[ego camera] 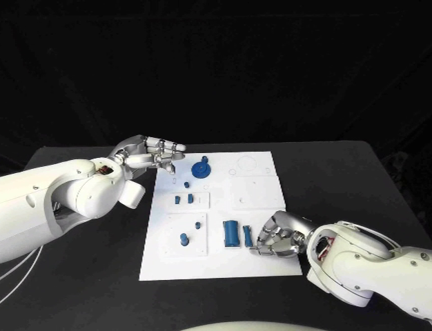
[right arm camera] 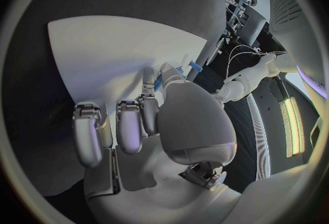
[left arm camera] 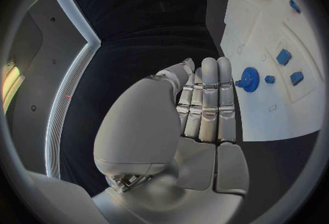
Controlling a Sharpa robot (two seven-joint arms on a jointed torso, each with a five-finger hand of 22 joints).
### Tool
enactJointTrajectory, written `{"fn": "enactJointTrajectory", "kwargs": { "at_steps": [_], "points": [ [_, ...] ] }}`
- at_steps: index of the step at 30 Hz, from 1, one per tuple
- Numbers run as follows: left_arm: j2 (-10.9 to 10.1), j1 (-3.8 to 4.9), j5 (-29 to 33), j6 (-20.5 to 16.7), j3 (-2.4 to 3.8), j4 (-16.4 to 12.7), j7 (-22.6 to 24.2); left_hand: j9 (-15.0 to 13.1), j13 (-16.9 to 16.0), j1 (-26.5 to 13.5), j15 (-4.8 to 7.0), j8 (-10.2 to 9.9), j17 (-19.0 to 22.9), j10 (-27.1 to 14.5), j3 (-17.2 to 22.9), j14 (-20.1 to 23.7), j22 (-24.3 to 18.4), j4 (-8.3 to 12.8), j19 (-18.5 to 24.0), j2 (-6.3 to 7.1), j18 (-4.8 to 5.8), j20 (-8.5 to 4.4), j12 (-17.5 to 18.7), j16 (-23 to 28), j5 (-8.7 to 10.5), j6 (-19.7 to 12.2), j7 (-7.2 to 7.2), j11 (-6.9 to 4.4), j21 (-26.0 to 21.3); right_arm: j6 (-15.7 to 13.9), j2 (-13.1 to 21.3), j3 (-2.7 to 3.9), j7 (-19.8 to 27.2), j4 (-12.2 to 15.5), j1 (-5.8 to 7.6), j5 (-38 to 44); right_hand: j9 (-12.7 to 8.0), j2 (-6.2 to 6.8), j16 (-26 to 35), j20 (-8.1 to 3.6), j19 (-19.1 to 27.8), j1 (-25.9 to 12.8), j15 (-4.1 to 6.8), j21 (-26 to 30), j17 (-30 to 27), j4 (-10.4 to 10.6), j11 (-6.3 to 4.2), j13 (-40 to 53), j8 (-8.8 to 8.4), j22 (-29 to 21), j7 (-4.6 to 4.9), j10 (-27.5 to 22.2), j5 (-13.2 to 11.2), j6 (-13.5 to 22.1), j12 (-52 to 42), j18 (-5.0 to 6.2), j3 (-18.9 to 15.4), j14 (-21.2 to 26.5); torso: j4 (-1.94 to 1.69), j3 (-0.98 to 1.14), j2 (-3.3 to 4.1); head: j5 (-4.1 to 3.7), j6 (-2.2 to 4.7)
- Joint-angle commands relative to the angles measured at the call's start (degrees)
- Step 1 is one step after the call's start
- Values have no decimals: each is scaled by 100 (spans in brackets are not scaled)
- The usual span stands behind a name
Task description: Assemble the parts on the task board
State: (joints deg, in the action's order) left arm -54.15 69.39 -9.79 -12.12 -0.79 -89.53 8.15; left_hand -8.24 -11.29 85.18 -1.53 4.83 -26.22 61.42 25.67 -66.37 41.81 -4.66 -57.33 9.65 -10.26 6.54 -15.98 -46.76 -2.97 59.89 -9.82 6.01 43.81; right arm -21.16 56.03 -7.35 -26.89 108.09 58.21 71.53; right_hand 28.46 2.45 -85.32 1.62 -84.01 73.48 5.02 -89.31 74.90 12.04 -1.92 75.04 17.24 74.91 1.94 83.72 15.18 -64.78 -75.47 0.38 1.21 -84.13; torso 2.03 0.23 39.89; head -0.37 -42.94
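right hand (ego camera: 279, 234) on task board (ego camera: 251, 262), fingers curled

The left arm comes in from nine o'clock, its hand (ego camera: 154, 153) raised at about eleven o'clock, fingers (left arm camera: 209, 98) held straight and close together, holding nothing. The right arm enters from four o'clock; its hand (ego camera: 281, 236) lies low at five o'clock, fingers (right arm camera: 130, 131) curled downward, fingertips right beside something blue.
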Motion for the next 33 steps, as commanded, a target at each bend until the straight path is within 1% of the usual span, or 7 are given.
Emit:
{"fn": "enactJointTrajectory", "kwargs": {
  "at_steps": [1,5,9,12,13,27,33],
  "points": [
    [4,2,-12,79,3,-7,24,8,9,15,3,-8,5,-33,0,50,-4,21,-10,-38,-32,11,-25,24,-18,-10,-2,-6,-22,47,26,-4,82,50,-8,48,5,62,-23,-51,-562,-72,33,16,740,39,-8,569,-5,1483,9,70,-63,15,26,-19,-90,-431,4,4,1,1,5],
    [4,2,-12,76,3,-6,25,8,9,15,3,-8,5,-33,0,50,-4,21,-10,-38,-32,11,-25,24,-18,-10,-2,-6,-22,-52,54,-3,143,91,-7,31,6,93,-18,-45,-559,-153,27,22,732,86,-1,568,-5,1481,16,70,-96,12,30,-18,-172,-429,0,5,1,-11,6],
    [4,2,-12,77,2,-6,25,8,9,15,3,-8,5,-33,0,50,-4,21,-10,-38,-32,11,-25,24,-18,-10,-2,-6,-22,-211,79,-3,215,120,-7,20,7,73,-16,-40,-560,-243,22,19,729,158,3,572,-4,1482,20,71,-85,7,28,-18,-243,-429,-4,3,2,-19,11],
    [4,2,-12,76,2,-5,24,8,9,15,3,-8,5,-33,0,50,-4,21,-10,-38,-32,11,-25,24,-18,-10,-2,-6,-22,-309,96,-2,252,126,-4,15,8,35,-16,-36,-560,-375,19,20,731,279,5,579,-5,1482,21,76,99,4,22,-18,-353,-429,-4,3,2,-19,11],
    [3,2,-12,76,2,-6,24,8,9,15,3,-8,5,-33,0,50,-4,21,-10,-38,-32,11,-25,24,-18,-10,-2,-6,-22,-319,101,-1,255,123,-3,14,9,12,-15,-35,-559,-413,19,21,730,320,6,581,-5,1481,21,76,154,2,21,-18,-388,-429,-3,-1,0,-23,12],
    [-3,2,-12,78,2,-11,20,8,10,29,4,-7,9,-34,1,51,-1,32,-11,-43,-32,9,-30,25,-17,-10,-2,-5,-20,-270,81,-1,232,56,2,-4,12,-58,-14,-34,-560,-473,19,20,729,407,7,584,-4,1482,22,77,194,-1,21,-18,-470,-429,-6,0,2,-11,7],
    [-4,2,-12,79,2,-14,19,8,10,29,4,-7,9,-34,1,51,-1,32,-11,-43,-32,9,-30,25,-17,-10,-2,-5,-20,-177,28,-1,175,-15,2,8,15,-105,-15,-35,-559,-413,22,23,731,391,0,590,-3,1481,13,80,215,1,16,-17,-475,-430,-5,2,3,-6,2]
  ]
}}
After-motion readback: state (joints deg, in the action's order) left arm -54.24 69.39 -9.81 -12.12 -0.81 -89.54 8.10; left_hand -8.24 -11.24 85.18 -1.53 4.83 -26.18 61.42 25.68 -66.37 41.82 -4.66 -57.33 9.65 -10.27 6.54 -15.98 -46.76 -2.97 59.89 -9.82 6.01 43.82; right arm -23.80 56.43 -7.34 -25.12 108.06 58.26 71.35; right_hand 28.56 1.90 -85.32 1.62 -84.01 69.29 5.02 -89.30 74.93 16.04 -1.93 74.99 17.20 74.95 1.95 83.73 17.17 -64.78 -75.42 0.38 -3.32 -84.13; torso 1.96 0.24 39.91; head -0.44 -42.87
